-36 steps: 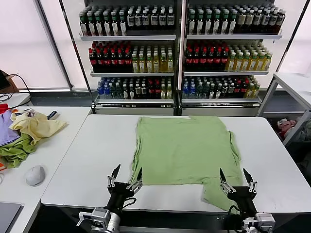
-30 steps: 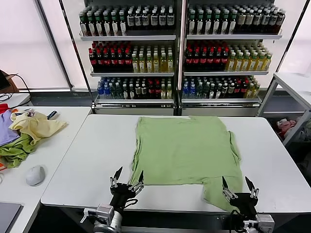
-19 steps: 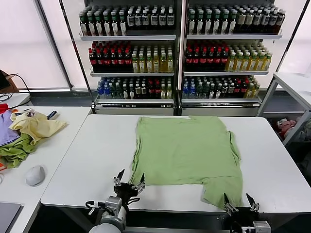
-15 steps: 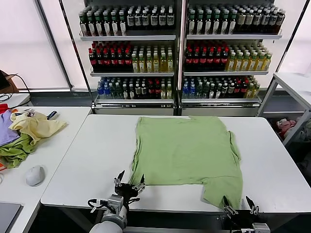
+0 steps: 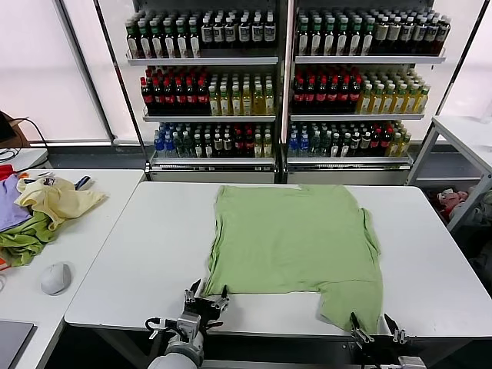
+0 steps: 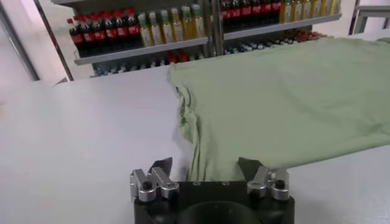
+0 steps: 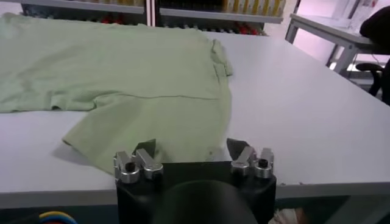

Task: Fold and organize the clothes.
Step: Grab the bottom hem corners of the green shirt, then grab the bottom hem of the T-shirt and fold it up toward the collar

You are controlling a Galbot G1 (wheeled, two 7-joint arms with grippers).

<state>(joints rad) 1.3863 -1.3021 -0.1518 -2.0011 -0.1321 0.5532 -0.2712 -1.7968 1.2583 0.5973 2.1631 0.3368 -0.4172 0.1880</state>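
The light green shirt (image 5: 296, 238) lies spread flat on the white table (image 5: 138, 261), plain side up, with one flap reaching down to the table's near right edge. It also shows in the left wrist view (image 6: 286, 103) and the right wrist view (image 7: 122, 79). My left gripper (image 5: 206, 296) is open and empty at the near edge, by the shirt's near left corner. My right gripper (image 5: 377, 329) is open and empty at the near edge, just below the shirt's near right flap. The collar, buttons and chest print are hidden.
A heap of pale yellow, purple and darker green garments (image 5: 38, 211) and a grey mouse (image 5: 55, 277) lie on the side table at left. Shelves of bottles (image 5: 284, 77) stand behind the table. Another white table (image 5: 469, 134) is at far right.
Both grippers have moved down at the table's near edge. They stayed open. The shirt has not moved.
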